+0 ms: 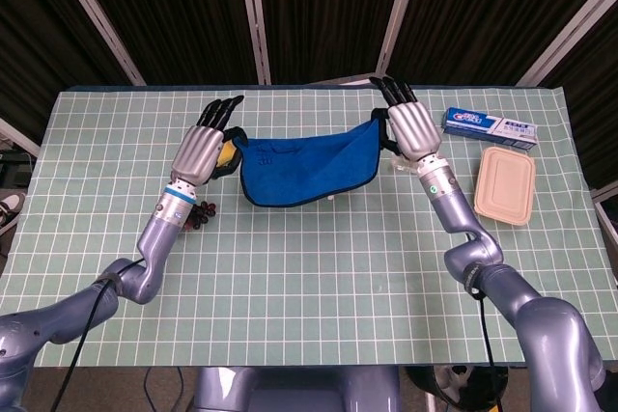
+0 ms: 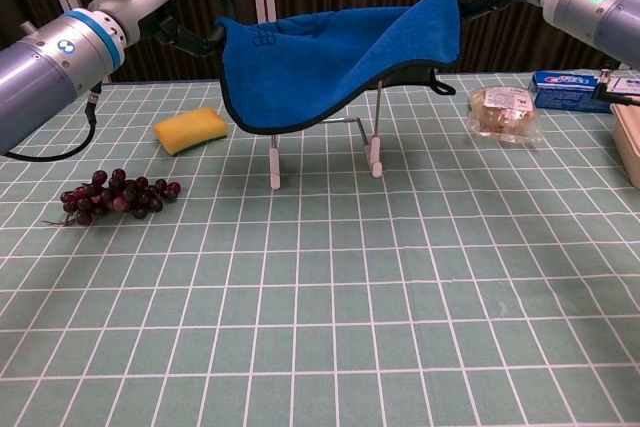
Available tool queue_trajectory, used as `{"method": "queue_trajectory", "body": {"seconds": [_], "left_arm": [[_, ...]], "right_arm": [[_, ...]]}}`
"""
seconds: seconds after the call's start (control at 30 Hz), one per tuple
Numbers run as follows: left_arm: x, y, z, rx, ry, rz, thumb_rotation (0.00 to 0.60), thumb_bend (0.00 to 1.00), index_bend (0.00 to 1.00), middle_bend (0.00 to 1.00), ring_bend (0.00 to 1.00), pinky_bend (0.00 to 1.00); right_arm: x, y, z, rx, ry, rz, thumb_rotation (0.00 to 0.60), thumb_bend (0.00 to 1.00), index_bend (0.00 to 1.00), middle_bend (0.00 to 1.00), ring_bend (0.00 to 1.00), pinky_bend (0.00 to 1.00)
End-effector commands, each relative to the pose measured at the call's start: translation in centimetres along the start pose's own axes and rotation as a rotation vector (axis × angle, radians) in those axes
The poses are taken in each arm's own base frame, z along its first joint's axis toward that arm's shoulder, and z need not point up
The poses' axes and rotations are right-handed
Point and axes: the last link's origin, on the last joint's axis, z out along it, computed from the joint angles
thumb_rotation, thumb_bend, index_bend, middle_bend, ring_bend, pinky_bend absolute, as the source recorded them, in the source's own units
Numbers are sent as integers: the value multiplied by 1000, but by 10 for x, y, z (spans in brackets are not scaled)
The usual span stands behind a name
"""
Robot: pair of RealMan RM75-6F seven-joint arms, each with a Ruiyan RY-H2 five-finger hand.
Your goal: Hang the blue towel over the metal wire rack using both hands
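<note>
Blue towel (image 2: 320, 67) held in the air above wire rack (image 2: 372, 142); left hand (image 1: 201, 149) and right hand (image 1: 411, 127) fingers pinch its upper corners.

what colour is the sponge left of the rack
Yellow sponge, clearest in the chest view.

The blue terry towel (image 2: 320, 72) hides the top of the thin metal wire rack (image 2: 372, 152); only its lower legs show. The beige lidded plastic container (image 2: 630, 142) runs off the chest view's right edge.
</note>
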Motion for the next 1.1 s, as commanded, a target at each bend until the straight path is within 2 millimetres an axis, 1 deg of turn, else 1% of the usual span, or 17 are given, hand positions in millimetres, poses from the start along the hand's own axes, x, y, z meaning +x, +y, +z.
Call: {"method": "queue_trajectory", "body": {"seconds": [0.03, 0.3, 0.47, 0.87, 1.1], "left_arm": [[-7, -1, 1, 8, -18, 1, 600, 591, 759, 0, 0, 0], [-21, -3, 4, 23, -50, 5, 600, 591, 752, 0, 0, 0], [-26, -4, 5, 31, -64, 9, 600, 592, 742, 0, 0, 0], [-28, -11, 5, 50, -66, 5, 600, 591, 731, 0, 0, 0], [-28, -17, 0, 53, -68, 6, 600, 592, 730, 0, 0, 0]], "right_arm": [[-7, 0, 1, -7, -20, 4, 600, 733, 673, 35, 0, 0], [-18, 7, 0, -32, -47, -16, 600, 724, 673, 35, 0, 0], [-22, 10, 0, -48, -60, -22, 600, 687, 683, 35, 0, 0], [-26, 7, 2, -46, -61, -13, 600, 657, 690, 36, 0, 0], [-29, 3, 2, -35, -61, -3, 600, 633, 699, 35, 0, 0]]}}
